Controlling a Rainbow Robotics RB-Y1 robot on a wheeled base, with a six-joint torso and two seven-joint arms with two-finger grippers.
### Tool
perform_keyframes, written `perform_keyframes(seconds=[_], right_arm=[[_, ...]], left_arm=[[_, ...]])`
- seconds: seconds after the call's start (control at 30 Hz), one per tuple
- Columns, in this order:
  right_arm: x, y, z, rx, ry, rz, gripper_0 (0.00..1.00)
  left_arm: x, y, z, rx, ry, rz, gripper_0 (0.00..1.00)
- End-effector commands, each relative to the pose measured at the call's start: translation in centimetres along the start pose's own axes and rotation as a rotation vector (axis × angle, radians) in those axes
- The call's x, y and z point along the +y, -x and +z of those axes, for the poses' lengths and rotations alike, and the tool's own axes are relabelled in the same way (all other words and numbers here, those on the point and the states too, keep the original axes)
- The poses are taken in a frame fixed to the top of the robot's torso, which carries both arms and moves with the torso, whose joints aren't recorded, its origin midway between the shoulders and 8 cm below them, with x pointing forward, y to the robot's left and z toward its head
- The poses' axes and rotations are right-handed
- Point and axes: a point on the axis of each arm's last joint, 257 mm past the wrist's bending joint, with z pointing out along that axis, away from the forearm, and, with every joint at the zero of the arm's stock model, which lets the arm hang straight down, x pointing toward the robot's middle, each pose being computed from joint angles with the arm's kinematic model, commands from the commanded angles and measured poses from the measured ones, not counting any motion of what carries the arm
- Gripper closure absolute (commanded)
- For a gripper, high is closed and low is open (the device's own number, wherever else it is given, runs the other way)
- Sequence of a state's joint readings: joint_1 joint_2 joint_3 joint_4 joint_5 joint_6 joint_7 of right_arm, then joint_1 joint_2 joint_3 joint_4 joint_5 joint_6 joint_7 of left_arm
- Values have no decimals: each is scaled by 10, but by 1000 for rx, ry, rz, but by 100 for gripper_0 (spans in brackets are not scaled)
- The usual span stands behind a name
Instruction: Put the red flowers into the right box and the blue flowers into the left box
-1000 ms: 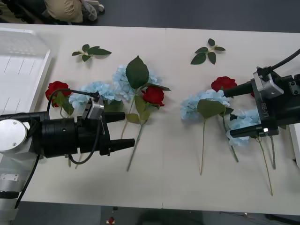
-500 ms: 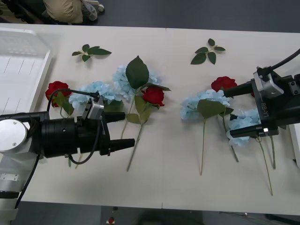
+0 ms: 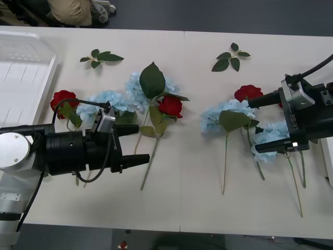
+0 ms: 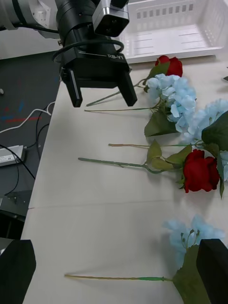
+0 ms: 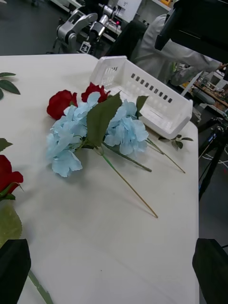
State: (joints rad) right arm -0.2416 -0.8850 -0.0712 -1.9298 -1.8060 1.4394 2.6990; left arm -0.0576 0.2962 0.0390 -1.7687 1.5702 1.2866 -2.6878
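Beyond blue flowers [image 5: 90, 128], slotted right box [image 5: 142, 95].

The left box [image 3: 26, 78] runs off the front view's left edge, so only part of its floor and one wall show. The right box [image 3: 328, 161] is a sliver at the right edge, behind the right gripper [image 3: 273, 124]. Beyond the open black fingers [image 3: 270, 146], that gripper's body covers part of a blue flower [image 3: 270, 136] and a red flower [image 3: 281, 104].
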Motion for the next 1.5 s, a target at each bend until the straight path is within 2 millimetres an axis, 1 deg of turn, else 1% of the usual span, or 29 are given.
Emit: perform_keyframes(seconds=[0.03, 0.13, 0.17, 0.23, 0.3, 0.33, 0.4, 0.43, 0.47, 0.53, 0.57, 0.6, 0.63, 0.67, 0.7, 0.77, 0.8, 0.87, 0.9, 0.97, 1.03, 1.07, 1.13, 1.23, 1.27, 1.33, 1.43, 1.47, 1.5], right_arm=[[-1, 0, -5, 9, -7, -12, 0], [-1, 0, -5, 9, -7, -12, 0], [16, -21, 14, 0, 31, 65, 0], [17, -21, 16, -5, 31, 66, 0], [13, -18, 13, 3, 13, 41, 0], [9, -16, 11, 17, -7, 19, 0], [3, -13, 7, 36, -29, -16, 0], [-1, -8, 2, 50, -45, -46, 0], [-1, -8, 0, 58, -46, -42, 0], [-4, -6, -8, 91, -55, 41, 0], [-4, -7, -11, 101, -57, 72, 0], [-5, -7, -15, 111, -61, 124, 0], [-7, -9, -22, 127, -74, 204, 0], [-11, -10, -28, 139, -94, 271, 0], [-12, -10, -31, 141, -104, 307, 0], [-17, -17, -41, 167, -140, 438, 0], [-21, -23, -49, 179, -176, 544, 0], [-27, -29, -56, 190, -220, 653, 0], [-33, -35, -62, 199, -265, 725, 0], [-43, -41, -71, 199, -325, 816, 0], [-58, -53, -84, 201, -415, 914, 0], [-67, -62, -91, 207, -464, 957, 0], [-81, -78, -105, 223, -538, 1017, 0], [-94, -102, -121, 233, -616, 1115, 0], [-97, -106, -124, 232, -632, 1129, 0], [-110, -124, -141, 232, -696, 1176, 0], [-122, -148, -163, 231, -759, 1252, 0], [-124, -153, -166, 227, -771, 1265, 0], [-127, -164, -174, 226, -795, 1296, 0]], left_arm=[[1, 9, -4, -11, 8, 41, 0], [1, 9, -4, -11, 8, 41, 0], [1, 9, -4, -11, 8, 41, 0], [1, 9, -4, -11, 8, 41, 0], [1, 9, -4, -11, 8, 41, 0], [-5, 0, -1, -24, -3, -5, 0], [-11, 6, -1, -51, -19, -16, 0], [-10, 26, -5, -120, -20, -28, 0], [-7, 31, -8, -134, -13, -29, 0], [16, 48, -27, -97, 70, 85, 0], [21, 51, -33, -73, 92, 125, 0], [27, 54, -42, -35, 122, 116, 0], [33, 56, -55, 23, 163, 69, 0], [38, 54, -66, 84, 202, 16, 0], [40, 51, -71, 114, 219, -13, 0], [47, 37, -91, 207, 290, -142, 0], [49, 26, -103, 241, 327, -285, 0], [58, 15, -120, 262, 386, -414, 0], [65, 10, -132, 273, 426, -469, 0], [75, 2, -145, 285, 483, -533, 0], [86, -8, -157, 287, 545, -617, 0], [92, -14, -163, 282, 578, -678, 0], [106, -20, -168, 248, 630, -757, 0], [128, -26, -173, 208, 701, -808, 0], [132, -28, -175, 207, 716, -811, 0], [148, -34, -178, 231, 775, -786, 0], [161, -43, -180, 284, 843, -739, 0], [163, -44, -180, 295, 854, -730, 0], [168, -48, -180, 315, 877, -715, 0]])
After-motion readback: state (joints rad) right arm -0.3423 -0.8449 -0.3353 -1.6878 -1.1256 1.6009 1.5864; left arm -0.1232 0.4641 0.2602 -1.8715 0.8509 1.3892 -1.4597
